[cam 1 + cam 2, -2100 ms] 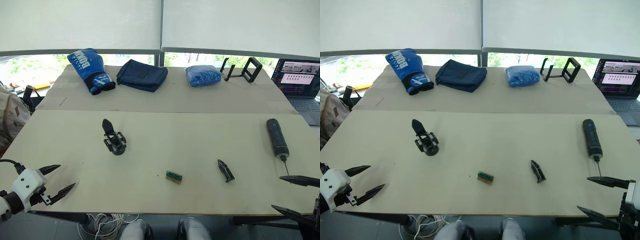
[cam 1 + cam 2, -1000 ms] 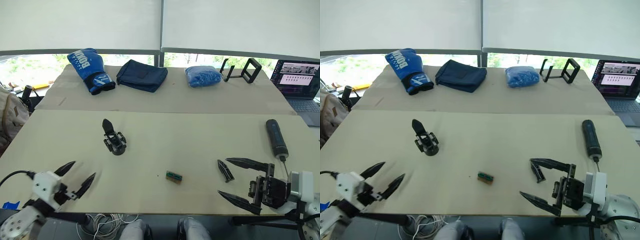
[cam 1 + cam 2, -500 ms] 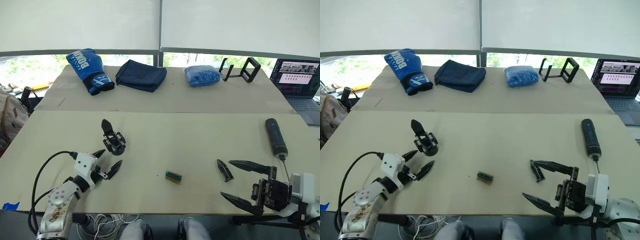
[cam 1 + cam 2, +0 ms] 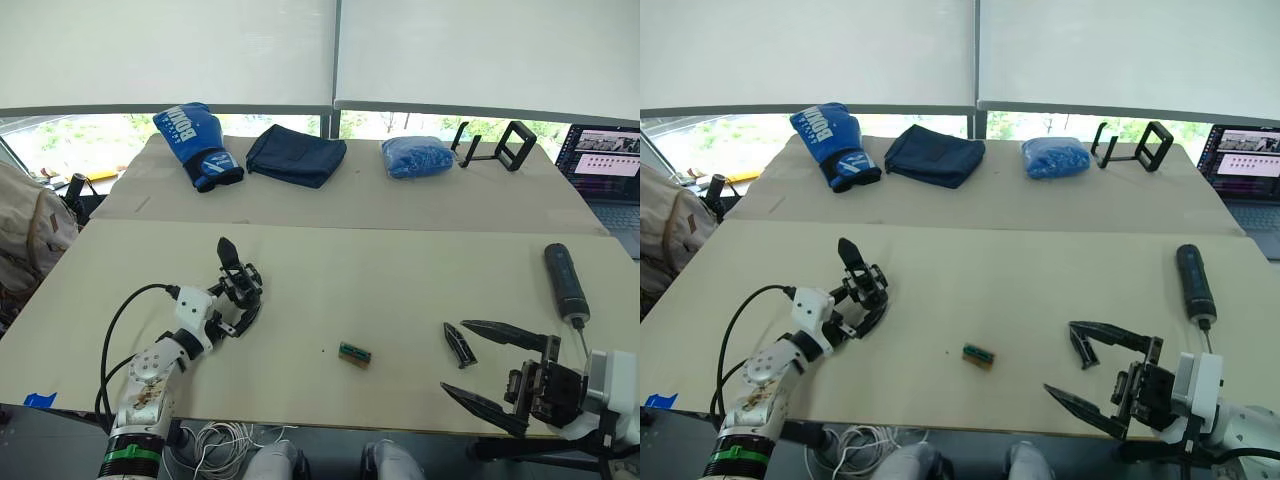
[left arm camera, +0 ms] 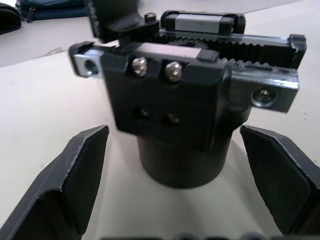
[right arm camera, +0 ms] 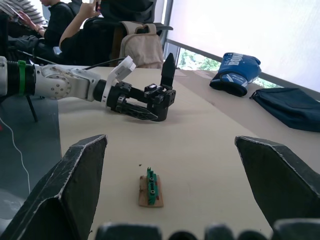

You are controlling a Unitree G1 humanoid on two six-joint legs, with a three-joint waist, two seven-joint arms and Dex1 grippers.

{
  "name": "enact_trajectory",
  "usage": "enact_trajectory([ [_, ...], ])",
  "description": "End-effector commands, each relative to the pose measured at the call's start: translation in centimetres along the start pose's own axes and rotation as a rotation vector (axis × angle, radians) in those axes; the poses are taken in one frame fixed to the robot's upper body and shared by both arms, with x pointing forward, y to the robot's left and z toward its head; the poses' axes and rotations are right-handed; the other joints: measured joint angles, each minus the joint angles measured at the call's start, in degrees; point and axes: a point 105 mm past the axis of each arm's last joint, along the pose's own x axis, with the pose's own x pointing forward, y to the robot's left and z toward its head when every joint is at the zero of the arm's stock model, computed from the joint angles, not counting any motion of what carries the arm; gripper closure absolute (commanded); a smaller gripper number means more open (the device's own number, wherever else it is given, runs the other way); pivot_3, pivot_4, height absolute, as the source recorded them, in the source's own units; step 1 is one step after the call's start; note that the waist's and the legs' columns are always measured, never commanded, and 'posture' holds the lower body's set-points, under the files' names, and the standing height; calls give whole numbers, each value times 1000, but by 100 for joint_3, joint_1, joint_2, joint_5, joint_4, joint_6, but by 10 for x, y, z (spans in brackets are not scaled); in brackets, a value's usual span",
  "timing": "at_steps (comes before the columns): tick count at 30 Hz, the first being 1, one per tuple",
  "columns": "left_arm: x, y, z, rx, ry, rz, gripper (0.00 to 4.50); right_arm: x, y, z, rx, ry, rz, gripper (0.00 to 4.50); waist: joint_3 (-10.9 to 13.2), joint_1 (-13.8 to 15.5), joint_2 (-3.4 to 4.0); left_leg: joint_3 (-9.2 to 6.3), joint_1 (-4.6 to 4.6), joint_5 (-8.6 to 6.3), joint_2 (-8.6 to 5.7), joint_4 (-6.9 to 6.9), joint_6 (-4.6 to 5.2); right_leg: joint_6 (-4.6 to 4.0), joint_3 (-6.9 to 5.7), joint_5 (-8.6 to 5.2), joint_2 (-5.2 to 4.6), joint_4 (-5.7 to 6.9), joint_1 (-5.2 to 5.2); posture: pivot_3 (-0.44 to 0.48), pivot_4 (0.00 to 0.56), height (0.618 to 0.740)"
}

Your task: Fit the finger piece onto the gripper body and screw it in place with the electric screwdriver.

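Spanning the view from side to side, a pale beige table [image 4: 400,290] carries the work, with a second table of the same tone butted against its far edge under white roller blinds and a strip of window showing greenery. Along that far table lie a blue boxing glove [image 4: 200,147], a folded dark blue cloth [image 4: 297,155], a blue bundle [image 4: 418,157] and a black frame-shaped stand [image 4: 494,148]; an open laptop [image 4: 608,170] sits at the right edge. In the right wrist view, seated people and a beige backpack [image 6: 141,47] show beyond the table's left end. No container stands on either table. The gripper body [image 4: 240,283] stands upright on the near table toward the left, its pointed finger up. The left gripper [image 4: 237,312] has its fingers released and spread, one on each side of the gripper body's rounded base, close to it but with a gap showing on both sides in the left wrist view. The finger piece [image 4: 458,343] lies flat toward the right, just beside the upper fingertip of the right gripper [image 4: 468,362], whose fingers are spread wide with nothing between them. A small green-and-brown block [image 4: 353,353] lies between the two grippers. The electric screwdriver [image 4: 567,284] lies near the right edge, bit toward the robot.
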Motion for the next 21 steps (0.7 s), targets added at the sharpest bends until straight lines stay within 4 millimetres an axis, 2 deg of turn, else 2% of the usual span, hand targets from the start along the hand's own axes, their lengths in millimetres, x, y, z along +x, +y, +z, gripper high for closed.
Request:
enact_trajectory([
  [1,6,-14,-14,-20,49,-55,294,-1,-2,7,-50,-7,3,0,0,1,1,0,0,0,0,0,0,0,0,0,-1,-1,1,0,150,740],
  [3,6,-13,-15,-23,58,-58,852,-1,-1,6,-48,-6,2,0,-1,4,1,-1,0,-2,0,0,4,1,-1,-1,-2,-3,3,0,150,740],
  [6,1,-13,-16,-24,57,-73,2222,-4,0,5,-46,-1,-1,0,-1,1,1,-2,1,-6,0,0,11,2,-2,-1,-3,-4,4,0,150,740],
  [10,-3,-13,-1,-33,-43,-116,2218,-6,2,5,-45,5,-5,0,0,-39,1,-2,-1,-14,0,-1,25,4,1,-2,-3,-4,5,0,150,740],
  [15,-4,-21,39,-1,-202,-361,2218,-15,5,4,-34,30,-10,0,11,-55,-19,2,-14,-1,0,0,3,10,-2,-6,-2,-7,11,0,150,740],
  [18,5,-17,53,45,-216,-439,2218,-22,9,3,-17,60,5,0,26,-50,-42,-2,-72,7,0,16,-5,9,-12,-4,12,0,-30,0,150,740],
  [21,32,-30,68,128,-188,-613,2218,-34,8,1,-19,98,-24,0,36,-36,-60,-2,-84,40,-1,23,44,9,-18,1,26,1,-33,0,150,740],
])
